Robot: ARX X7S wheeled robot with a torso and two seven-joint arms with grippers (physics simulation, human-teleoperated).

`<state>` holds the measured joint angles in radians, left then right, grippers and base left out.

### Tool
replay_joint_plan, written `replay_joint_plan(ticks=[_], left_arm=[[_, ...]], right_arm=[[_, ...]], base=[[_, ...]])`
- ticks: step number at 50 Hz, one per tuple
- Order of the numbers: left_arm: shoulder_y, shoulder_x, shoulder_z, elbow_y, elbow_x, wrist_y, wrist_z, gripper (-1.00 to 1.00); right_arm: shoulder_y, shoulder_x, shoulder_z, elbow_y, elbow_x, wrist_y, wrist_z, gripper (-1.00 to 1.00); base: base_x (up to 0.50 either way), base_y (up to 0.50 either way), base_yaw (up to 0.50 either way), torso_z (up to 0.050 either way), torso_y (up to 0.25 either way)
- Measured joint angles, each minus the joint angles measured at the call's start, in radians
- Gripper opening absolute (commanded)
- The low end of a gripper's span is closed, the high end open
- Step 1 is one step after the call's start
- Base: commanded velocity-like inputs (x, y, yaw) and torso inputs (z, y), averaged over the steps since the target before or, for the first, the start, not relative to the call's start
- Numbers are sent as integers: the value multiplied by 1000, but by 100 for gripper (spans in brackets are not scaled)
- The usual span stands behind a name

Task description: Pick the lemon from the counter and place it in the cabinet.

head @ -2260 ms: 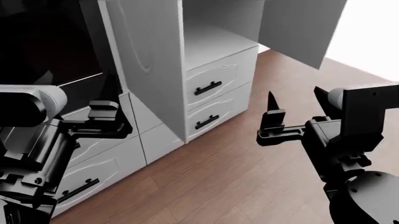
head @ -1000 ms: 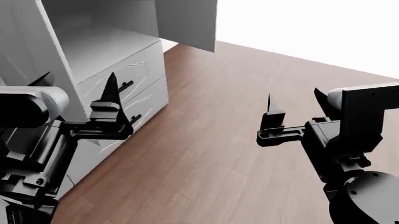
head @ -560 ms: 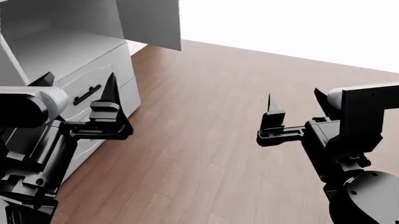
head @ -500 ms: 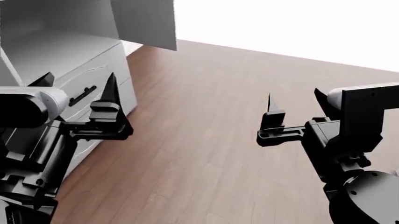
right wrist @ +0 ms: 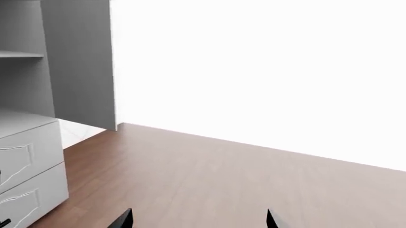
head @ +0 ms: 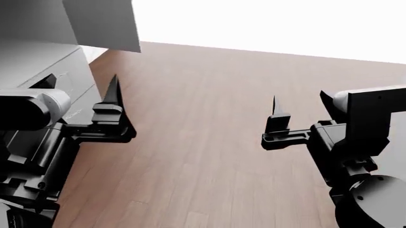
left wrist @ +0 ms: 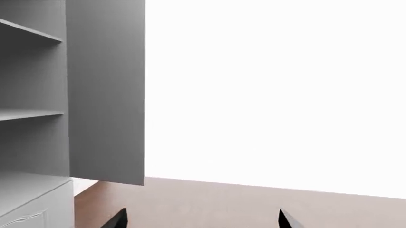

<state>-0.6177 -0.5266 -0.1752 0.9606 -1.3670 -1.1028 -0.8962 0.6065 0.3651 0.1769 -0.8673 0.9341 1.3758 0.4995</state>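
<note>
The lemon is not in view. The cabinet (head: 44, 57) stands at the far left of the head view, its open door (head: 101, 23) hanging above the floor. Its shelves show in the left wrist view (left wrist: 32, 114) and its drawers in the right wrist view (right wrist: 25, 161). A bright white featureless area (head: 266, 23) with a straight edge lies beyond the floor; I cannot tell whether it is the counter. My left gripper (head: 81, 83) is open and empty, held over the floor beside the cabinet. My right gripper (head: 299, 102) is open and empty over the floor.
Brown wood-plank floor (head: 203, 118) fills the middle of the head view. The open cabinet door (left wrist: 104, 95) juts out toward the white area. Only the fingertips (left wrist: 120, 217) of the left gripper and the fingertips (right wrist: 127, 217) of the right gripper show in the wrist views.
The head view has swung to the right: the cabinet and dark-glass panel slid out to the left and more floor and white area came in. Both arms kept their pose, jaws open.
</note>
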Motion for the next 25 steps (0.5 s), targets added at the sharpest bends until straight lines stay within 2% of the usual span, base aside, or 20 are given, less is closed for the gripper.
replay_joint_plan(ticks=[25], left_arm=[[4,-14,9,0,-7,18,-8,100]], right_arm=[[3,13,-13,14,19,-18,22,100]], base=[[-13,103,-500,0,0]])
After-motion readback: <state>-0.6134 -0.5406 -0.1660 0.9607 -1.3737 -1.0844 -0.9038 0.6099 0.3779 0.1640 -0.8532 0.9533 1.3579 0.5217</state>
